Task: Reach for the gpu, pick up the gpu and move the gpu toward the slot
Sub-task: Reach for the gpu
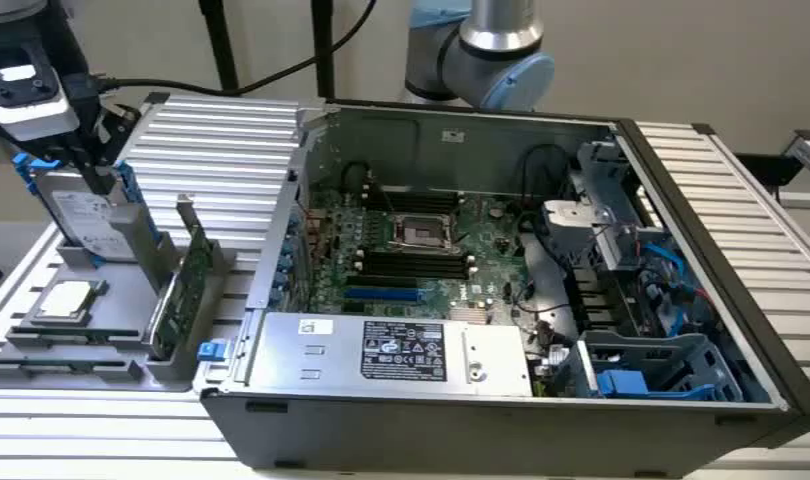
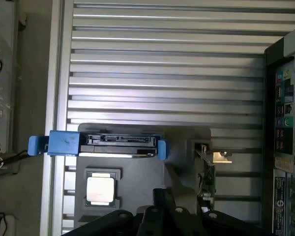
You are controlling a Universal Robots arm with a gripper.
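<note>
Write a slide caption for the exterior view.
Hand over the hard drive in the parts holder; the gpu stands upright beside the open computer case.

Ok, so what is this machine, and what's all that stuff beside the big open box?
It's a robot arm with a pincer at its end for grabbing things. One picture comes from a camera standing off to the side; the other from a camera on the arm's wrist, looking down. The big box is a computer case with its side off. At the exterior view's left, a grey holder keeps parts: a silver hard drive with blue rails, a square chip, and the gpu, a thin green card standing on edge. The pincer hangs above the hard drive, close to the gpu. The gpu sits in the holder, not picked up yet.
</note>
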